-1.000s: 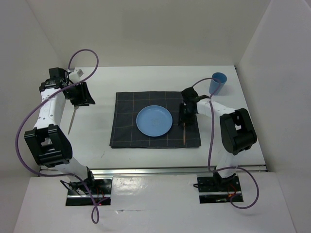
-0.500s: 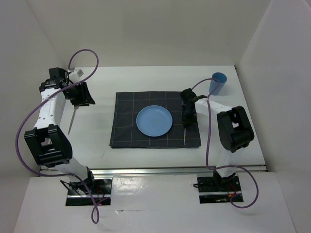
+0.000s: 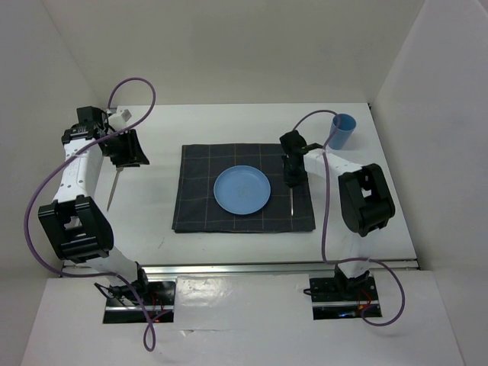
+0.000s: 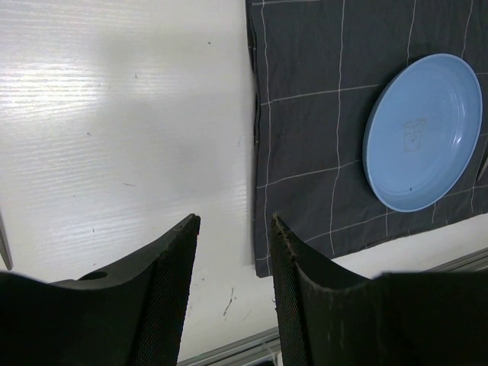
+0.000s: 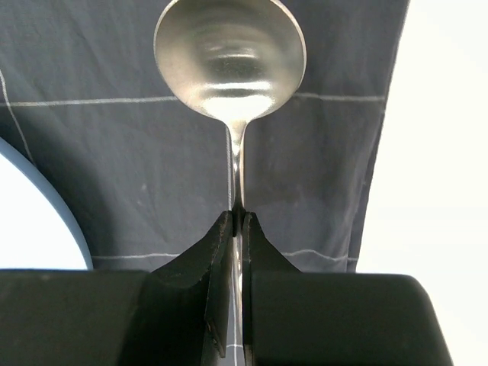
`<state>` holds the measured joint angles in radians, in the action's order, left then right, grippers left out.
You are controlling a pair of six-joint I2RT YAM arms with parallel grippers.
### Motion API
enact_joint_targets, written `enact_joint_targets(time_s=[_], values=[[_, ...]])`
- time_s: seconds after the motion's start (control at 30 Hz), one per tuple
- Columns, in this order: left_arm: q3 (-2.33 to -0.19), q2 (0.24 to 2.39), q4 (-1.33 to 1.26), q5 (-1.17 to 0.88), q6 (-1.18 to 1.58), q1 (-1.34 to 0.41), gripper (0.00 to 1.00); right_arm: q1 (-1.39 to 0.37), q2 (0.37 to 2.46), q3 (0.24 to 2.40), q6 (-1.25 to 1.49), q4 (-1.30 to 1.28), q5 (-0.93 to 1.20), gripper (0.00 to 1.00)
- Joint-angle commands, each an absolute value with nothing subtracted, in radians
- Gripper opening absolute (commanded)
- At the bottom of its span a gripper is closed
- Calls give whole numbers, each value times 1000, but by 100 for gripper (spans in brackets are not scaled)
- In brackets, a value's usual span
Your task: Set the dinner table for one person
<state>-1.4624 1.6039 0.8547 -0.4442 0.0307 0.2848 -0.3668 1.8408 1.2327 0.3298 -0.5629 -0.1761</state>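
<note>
The dinner table [image 3: 229, 130] was a plain white top that filled the middle of the overhead view, with a metal rail along its near edge. A dark grey checked mat [image 3: 200, 200] lay flat on its centre. A round blue plate [image 3: 241, 190] sat on the mat, about at the mat's middle.

To the right of the plate, the right gripper [image 3: 290, 174] was over the mat's right-hand strip. Its fingers were pressed together on the thin handle of a metal spoon [image 5: 231, 57]. The spoon's bowl faced up and pointed away from the gripper, toward the far edge of the mat. In the right wrist view the spoon was between the plate's rim and the mat's right border.

A blue cup [image 3: 342, 131] stood on the bare table at the far right corner, off the mat.

The left gripper [image 3: 126, 149] was well to the left of the mat, above bare tabletop. Its fingers were spread apart with nothing between them. Just beside it, on the table, lay a slim metal utensil [image 3: 114, 189], perhaps a knife, though it was too small to tell.
</note>
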Motion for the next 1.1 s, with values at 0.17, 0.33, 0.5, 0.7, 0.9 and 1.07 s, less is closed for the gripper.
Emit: enact_joint_targets(time_s=[0.17,0.33,0.5,0.7,0.9,1.07], values=[[-1489,1606,861,-454,17,290,50,-362,1910,1302,318,-526,-123,0],[-1502,1606,861,-413,-4,290,52,-353,1896,1302,345,-549,-132,39],[-1525,1663,851,-217,-70,290,59,-344,1844,1336,356,-583,-143,57],[-1572,1805,755,127,-204,301,78,-344,1737,1345,356,-601,-138,73],[-1756,2052,851,120,-219,365,79,-344,1726,1405,345,-666,-94,73],[-1756,2131,861,0,-239,413,79,-321,1669,1442,377,-687,-29,73]])
